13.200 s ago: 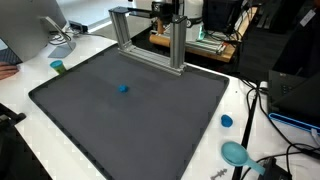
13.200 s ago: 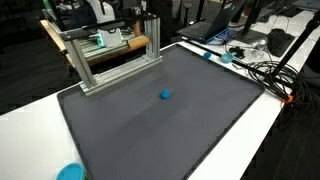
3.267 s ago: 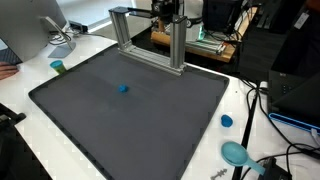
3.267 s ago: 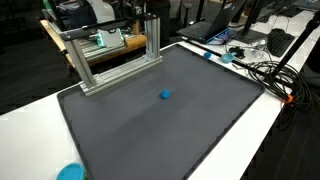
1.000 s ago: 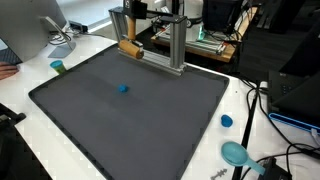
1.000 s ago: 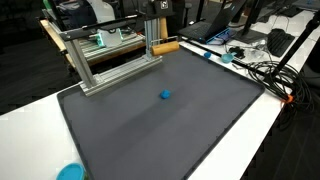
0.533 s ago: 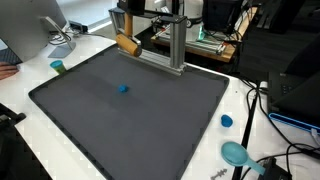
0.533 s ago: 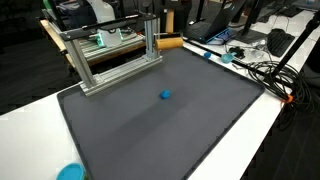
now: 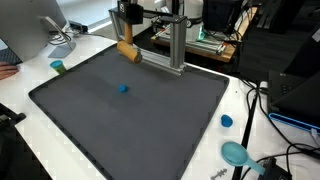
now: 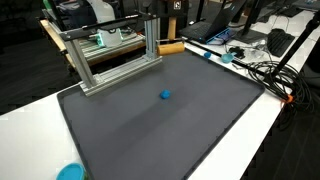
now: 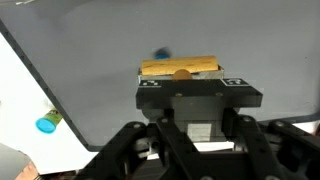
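1 gripper (image 11: 190,83), pinching 1 tan block (image 9: 126,51) above the far edge of 1 dark mat (image 9: 160,125), just beside 1 metal frame (image 9: 176,45). 1 blue ball (image 9: 122,87) lies at the block's 6 o'clock, well apart. Mat open from 3 to 6 o'clock.
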Tool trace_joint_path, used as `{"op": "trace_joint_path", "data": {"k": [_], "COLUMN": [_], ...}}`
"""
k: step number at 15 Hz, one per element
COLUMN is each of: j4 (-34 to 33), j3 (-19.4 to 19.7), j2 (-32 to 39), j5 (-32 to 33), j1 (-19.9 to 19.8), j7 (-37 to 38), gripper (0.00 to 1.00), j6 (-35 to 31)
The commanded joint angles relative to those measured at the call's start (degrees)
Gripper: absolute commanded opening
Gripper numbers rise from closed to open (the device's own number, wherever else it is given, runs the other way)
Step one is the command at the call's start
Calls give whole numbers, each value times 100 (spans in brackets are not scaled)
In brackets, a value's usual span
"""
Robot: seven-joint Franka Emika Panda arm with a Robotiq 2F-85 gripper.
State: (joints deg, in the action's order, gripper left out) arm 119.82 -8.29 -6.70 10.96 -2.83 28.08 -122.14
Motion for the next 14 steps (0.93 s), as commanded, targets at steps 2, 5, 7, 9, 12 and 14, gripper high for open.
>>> {"op": "trace_joint_path", "data": {"k": [2, 5, 7, 9, 12, 14], "j4": [-198, -322, -433, -215, -328, -116], "j3": [555, 875, 988, 1000, 1020, 973], "j2": [330, 547, 723, 623, 758, 758], "j5": [-242, -937, -1343, -1071, -1074, -1183], "j1": [-14, -32, -48, -26, -25, 26], "j7": [-1246, -2349, -2743, -2468, -2469, -2500], "gripper": [22, 22, 22, 47, 47, 22], "j6": [-188, -284, -74, -202, -94, -416]}}
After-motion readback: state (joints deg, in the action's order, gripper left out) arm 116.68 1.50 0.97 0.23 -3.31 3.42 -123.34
